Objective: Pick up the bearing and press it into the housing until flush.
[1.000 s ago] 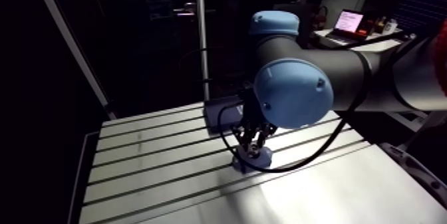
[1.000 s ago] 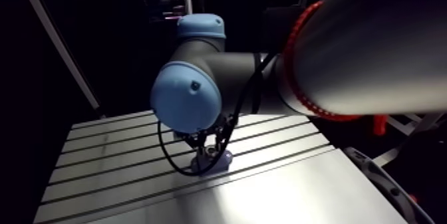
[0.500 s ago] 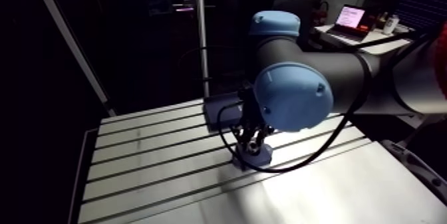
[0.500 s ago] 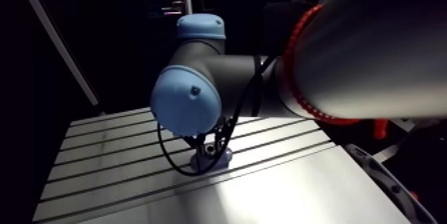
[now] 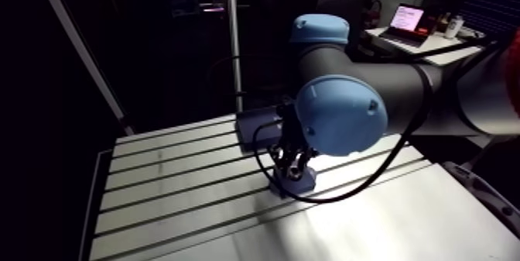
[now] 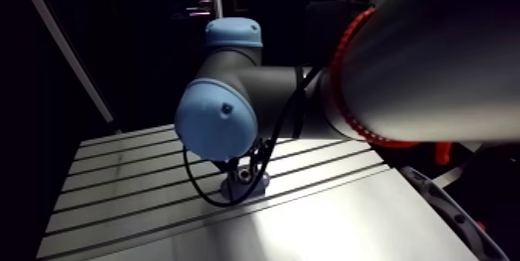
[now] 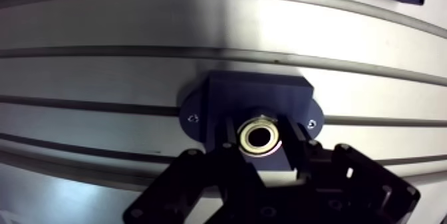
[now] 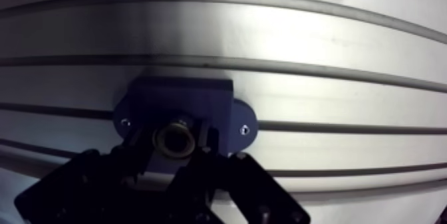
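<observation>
1. Slots are running across the aluminium table (image 7: 100,74) in long parallel lines, and one of them is passing under the housing (image 7: 259,97).
2. Beyond the housing, well apart from it, a dark blue tray (image 5: 251,128) is lying flat on the table.
3. In the arm view the robot's own light-blue joint cap (image 5: 340,115) is standing in front of the wrist and hiding much of it. Only the lower part of the gripper and one edge of the housing are showing below the cap.
4. Nothing is lying between the tray and the housing.
5. The housing is sitting flat on the table as a dark blue block with a rounded flange at each side, and a small screw (image 7: 193,117) is showing in each flange.
6. The bearing (image 7: 261,137) is showing as a small metal ring with a brassy shine and a dark bore. It is sitting at the housing's near face, between the two flanges.
7. The gripper (image 7: 262,152) is reaching in from the near side, and its black fingers (image 7: 223,163) are closing on the bearing, one on each side of the ring.
8. How deep the bearing is sitting in the housing is not showing from here.
</observation>
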